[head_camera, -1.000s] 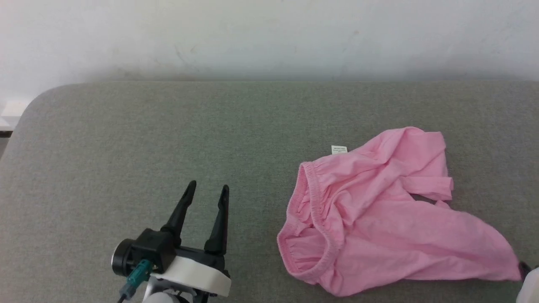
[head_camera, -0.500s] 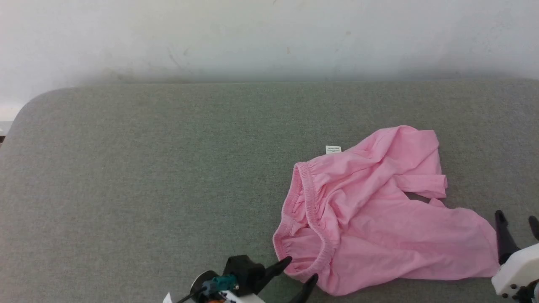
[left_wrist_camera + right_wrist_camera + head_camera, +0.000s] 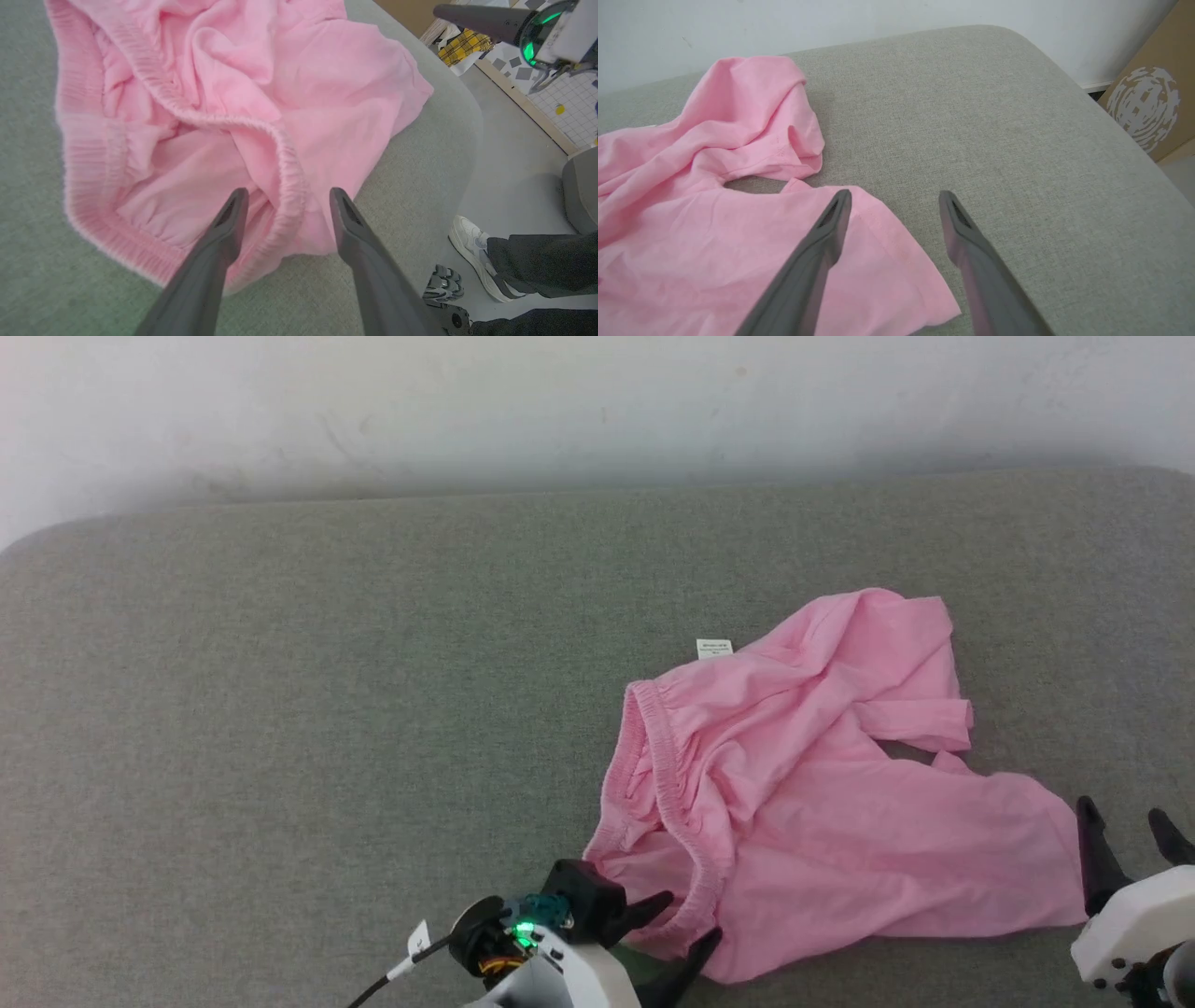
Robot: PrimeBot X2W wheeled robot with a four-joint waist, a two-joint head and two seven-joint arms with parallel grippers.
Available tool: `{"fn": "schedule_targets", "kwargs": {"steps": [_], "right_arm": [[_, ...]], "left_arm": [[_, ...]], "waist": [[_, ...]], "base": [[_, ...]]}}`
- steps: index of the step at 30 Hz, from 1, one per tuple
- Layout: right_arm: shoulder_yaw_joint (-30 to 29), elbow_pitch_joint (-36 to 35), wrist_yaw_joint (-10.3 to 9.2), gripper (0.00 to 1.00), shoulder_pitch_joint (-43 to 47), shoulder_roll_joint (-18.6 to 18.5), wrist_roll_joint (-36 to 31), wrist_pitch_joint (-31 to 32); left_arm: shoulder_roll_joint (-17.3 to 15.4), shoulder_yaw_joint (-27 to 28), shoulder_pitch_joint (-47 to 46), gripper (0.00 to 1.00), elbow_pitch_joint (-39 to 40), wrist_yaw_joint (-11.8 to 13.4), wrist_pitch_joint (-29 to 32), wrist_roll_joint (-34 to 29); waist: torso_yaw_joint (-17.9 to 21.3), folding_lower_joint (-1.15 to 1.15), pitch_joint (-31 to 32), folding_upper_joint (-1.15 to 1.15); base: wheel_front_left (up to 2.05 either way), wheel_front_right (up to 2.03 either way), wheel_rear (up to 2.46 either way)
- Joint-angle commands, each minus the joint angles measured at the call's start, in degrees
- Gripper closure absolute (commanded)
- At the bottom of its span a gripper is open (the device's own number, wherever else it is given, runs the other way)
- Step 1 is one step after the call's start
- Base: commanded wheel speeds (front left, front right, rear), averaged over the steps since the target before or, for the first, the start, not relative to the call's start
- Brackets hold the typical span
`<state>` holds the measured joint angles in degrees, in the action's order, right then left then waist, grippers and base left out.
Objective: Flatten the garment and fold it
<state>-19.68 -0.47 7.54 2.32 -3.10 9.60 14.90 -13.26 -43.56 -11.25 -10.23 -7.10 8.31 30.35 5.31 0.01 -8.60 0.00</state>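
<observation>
The grey worktop (image 3: 280, 709) carries the garment (image 3: 803, 803), which lies crumpled right of centre with its legs trailing right. Flattening is in hand, at the reach-in stage. The left end effector (image 3: 288, 191), spread, brackets the near waistband (image 3: 289, 163). The right end effector (image 3: 1120, 808), also spread, hovers at the leg's hem corner (image 3: 901, 252). Next, I judge, each must pinch its edge, then draw apart.

Grey cushion (image 3: 280, 709), white wall (image 3: 560, 401)
</observation>
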Motion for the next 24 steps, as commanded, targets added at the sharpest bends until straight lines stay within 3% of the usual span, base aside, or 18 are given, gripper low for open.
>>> {"fn": "schedule_targets", "kwargs": {"steps": [1,14,19,20,21,22,24], "right_arm": [[0.4,0.2,-0.05,0.00,-0.7,0.2,0.0,-0.5],[3.0,0.5,-0.05,0.00,0.1,0.2,0.1,0.0],[5.0,0.3,-0.05,0.00,0.7,0.0,0.2,1.7],[5.6,0.1,-0.05,0.00,0.5,-0.3,0.1,1.7],[6.3,-0.2,-0.05,0.00,0.2,-0.6,0.2,1.7],[7.2,-0.5,-0.05,0.00,-0.2,-0.9,0.3,1.8],[8.9,-1.3,-0.05,0.00,-1.7,-2.1,0.3,2.3]], "left_arm": [[0.2,0.4,-1.2,1.00,-0.4,-0.4,-0.8,0.4],[-2.5,14.2,0.2,1.00,1.2,4.4,-14.2,5.9],[-3.8,16.4,2.9,1.00,-0.1,5.6,-14.9,7.7],[-4.3,16.0,3.1,0.80,-0.7,5.8,-14.9,6.9],[-4.4,15.7,3.1,0.05,-1.2,6.1,-15.5,6.0],[-4.3,15.7,3.1,0.00,-1.6,6.6,-16.5,5.3],[-3.3,16.1,3.0,0.00,-1.9,7.3,-19.0,4.9]], "waist": [[0.1,-0.01,-0.3,0.00],[-4.5,-0.01,1.1,0.00],[-6.8,-0.01,1.1,0.00],[-7.2,-0.01,1.0,0.00],[-7.6,-0.01,1.0,0.00],[-8.0,-0.01,1.0,0.00],[-8.8,-0.01,0.9,0.00]], "base": [[0.00,0.00,0.00],[0.00,0.00,0.00],[0.00,0.00,0.00],[0.00,0.00,0.00],[0.00,0.00,0.00],[0.00,0.00,0.00],[0.00,0.00,0.00]]}}
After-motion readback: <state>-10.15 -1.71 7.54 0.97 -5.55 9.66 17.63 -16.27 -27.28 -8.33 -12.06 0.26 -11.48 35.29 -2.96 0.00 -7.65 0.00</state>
